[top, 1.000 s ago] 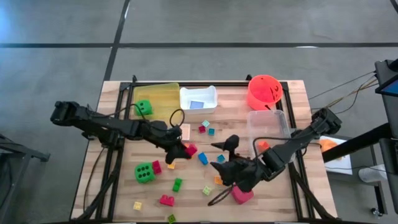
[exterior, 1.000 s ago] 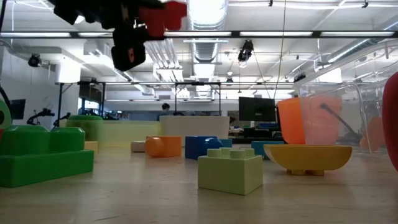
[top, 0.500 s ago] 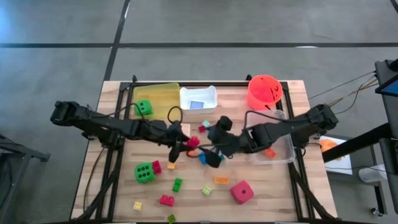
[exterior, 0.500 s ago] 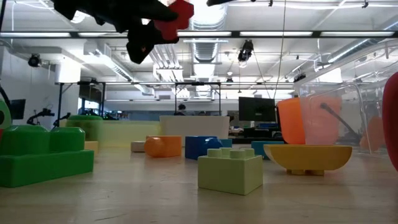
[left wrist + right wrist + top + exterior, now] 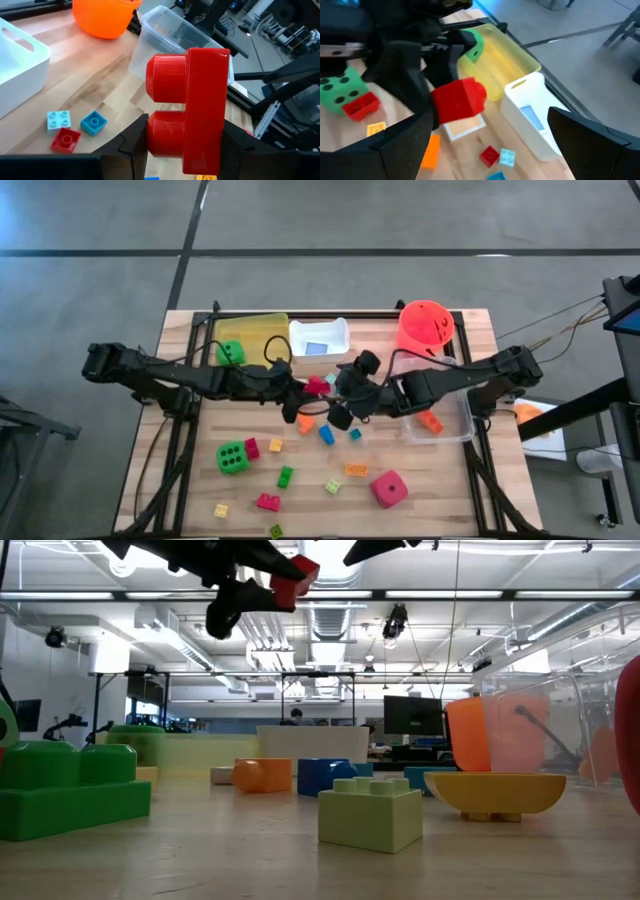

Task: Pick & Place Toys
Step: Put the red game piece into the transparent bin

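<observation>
Holding a red brick clamped mid-table, the left gripper faces the right gripper, fingers apart. Sorted: one green die, one card, at twelve o'clock. Most bricks remain at six.

Red brick held aloft; other toys scattered on table.

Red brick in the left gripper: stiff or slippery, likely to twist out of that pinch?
Probably rigid: the red brick keeps crisp moulded edges between the left gripper's fingers. Its glossy plastic looks somewhat slippery. The pinch sits low on it, so it might pivot if bumped.
</observation>
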Tool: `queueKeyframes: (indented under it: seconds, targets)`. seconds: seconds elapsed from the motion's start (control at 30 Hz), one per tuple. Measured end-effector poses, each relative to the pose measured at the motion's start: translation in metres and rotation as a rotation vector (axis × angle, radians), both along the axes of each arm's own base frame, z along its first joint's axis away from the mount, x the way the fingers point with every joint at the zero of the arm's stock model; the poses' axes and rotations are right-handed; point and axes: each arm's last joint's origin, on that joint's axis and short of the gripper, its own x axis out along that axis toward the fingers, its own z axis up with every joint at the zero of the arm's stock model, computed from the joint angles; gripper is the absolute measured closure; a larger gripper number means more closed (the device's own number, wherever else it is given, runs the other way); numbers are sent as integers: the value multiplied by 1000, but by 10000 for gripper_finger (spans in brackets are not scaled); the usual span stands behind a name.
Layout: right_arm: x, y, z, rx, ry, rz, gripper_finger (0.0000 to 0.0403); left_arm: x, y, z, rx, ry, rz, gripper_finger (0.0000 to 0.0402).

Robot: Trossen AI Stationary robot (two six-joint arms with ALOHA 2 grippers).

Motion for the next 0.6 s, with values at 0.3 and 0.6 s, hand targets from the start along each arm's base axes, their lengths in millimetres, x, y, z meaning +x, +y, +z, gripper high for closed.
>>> queueKeyframes:
  seconds: [0.3, 0.6]
  targets:
    - [2, -9, 1, -54, 36, 12, 14, 11, -1, 15, 68, 31, -53, 249]
    - [3, -16, 0, -66, 53, 12, 14, 12, -2, 17, 65, 5, -91, 249]
